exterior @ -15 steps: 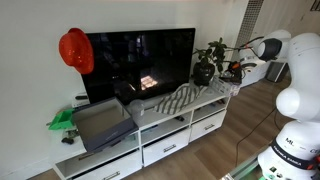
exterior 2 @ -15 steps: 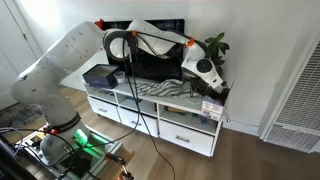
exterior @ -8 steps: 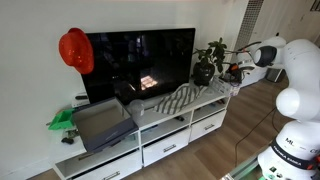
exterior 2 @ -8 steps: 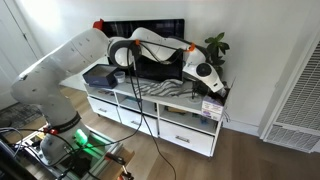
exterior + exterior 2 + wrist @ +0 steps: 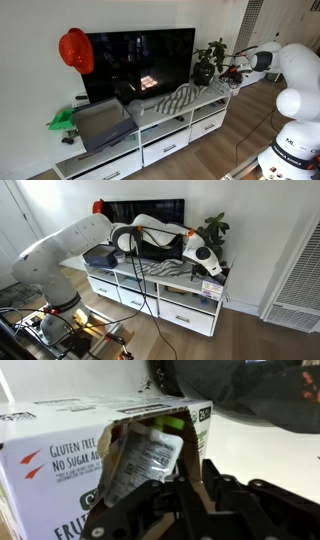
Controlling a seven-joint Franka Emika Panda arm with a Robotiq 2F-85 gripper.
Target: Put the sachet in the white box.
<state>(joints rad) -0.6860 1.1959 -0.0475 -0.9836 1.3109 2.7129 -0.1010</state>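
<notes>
From here the arm is stretched out to the end of the white cabinet point(image 5: 160, 292) beside the potted plant point(image 5: 214, 224), its claw point(image 5: 197, 488) right up against the open end of the white box point(image 5: 60, 460). In the wrist view the sachet point(image 5: 145, 465) stands upright in that opening under the raised flap, green cap point(image 5: 172, 423) at the top. Its lower edge is just beside the claw's dark fingers point(image 5: 215, 490), which stand close together, but I cannot tell whether they grip it.

arm point(image 5: 160, 227) lowered, fingers point(image 5: 207, 270) nearer white box point(image 5: 213, 287)
</notes>
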